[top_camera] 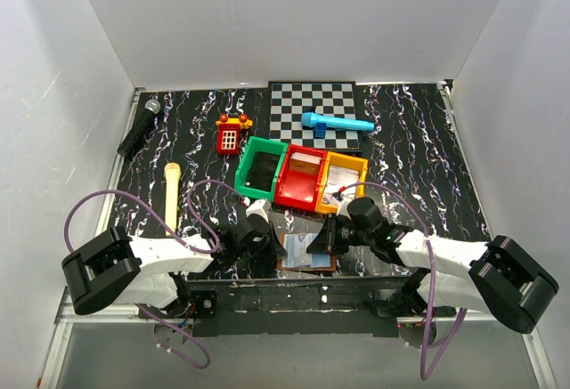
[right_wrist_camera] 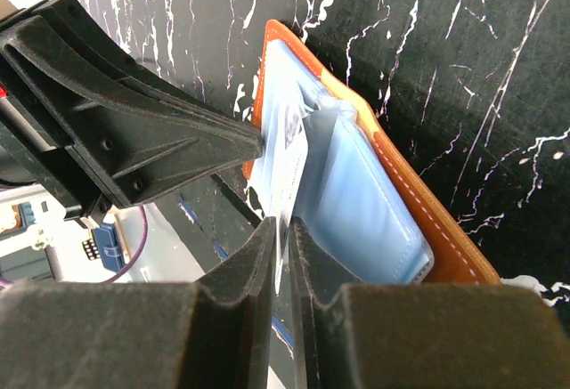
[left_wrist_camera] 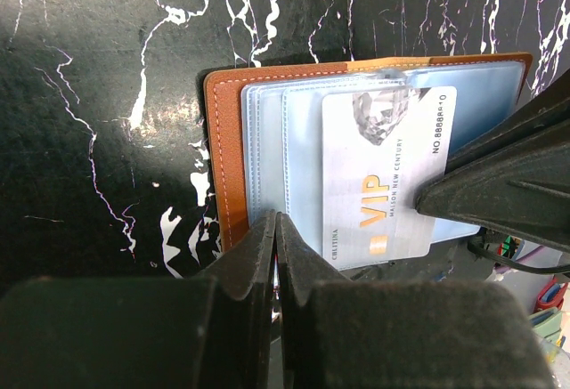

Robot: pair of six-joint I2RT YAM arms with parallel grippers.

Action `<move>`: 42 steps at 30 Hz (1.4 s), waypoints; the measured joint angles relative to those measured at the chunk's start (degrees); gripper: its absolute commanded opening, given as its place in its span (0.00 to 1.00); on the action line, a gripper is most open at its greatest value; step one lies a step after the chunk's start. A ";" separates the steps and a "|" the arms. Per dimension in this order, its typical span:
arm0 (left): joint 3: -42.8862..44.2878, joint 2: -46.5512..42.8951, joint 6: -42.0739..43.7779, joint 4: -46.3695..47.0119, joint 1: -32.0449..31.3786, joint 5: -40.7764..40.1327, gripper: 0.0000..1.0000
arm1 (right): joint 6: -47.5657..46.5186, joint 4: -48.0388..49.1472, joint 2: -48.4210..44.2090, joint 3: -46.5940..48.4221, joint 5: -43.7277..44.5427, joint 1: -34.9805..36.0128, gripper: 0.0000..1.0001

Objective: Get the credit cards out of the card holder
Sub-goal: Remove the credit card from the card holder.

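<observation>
1. Table (top_camera: 419, 149): the card holder (left_wrist_camera: 227, 149) lies open at the near edge, between the two arms. The pull should run low along the surface so the holder doesn't lift.
2. Left gripper (left_wrist_camera: 277, 227): its fingers are together at the holder's left edge (I cannot tell whether a sleeve is caught between them). It should bear down as the anchor.
3. Right gripper (right_wrist_camera: 283, 233): it is closing on the VIP card (left_wrist_camera: 383, 184). Draw the card straight out along the pocket opening, without twisting.
4. The card seems partly out of the blue sleeves (left_wrist_camera: 267, 158) (glossy, likely slippery), so a slow, steady draw suits it.
</observation>
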 measured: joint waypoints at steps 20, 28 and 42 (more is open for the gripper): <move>-0.33 -0.11 -0.24 0.50 0.00 0.00 0.00 | -0.52 -3.85 -3.87 -0.04 0.20 -0.74 0.01; -0.33 -0.26 -0.35 0.44 0.00 -0.02 0.00 | -1.62 -7.89 -7.32 -0.04 0.24 -1.68 0.01; -0.61 -2.47 -0.17 -3.56 -0.04 -0.94 0.02 | -3.85 -19.34 -14.16 1.51 0.63 -2.27 0.01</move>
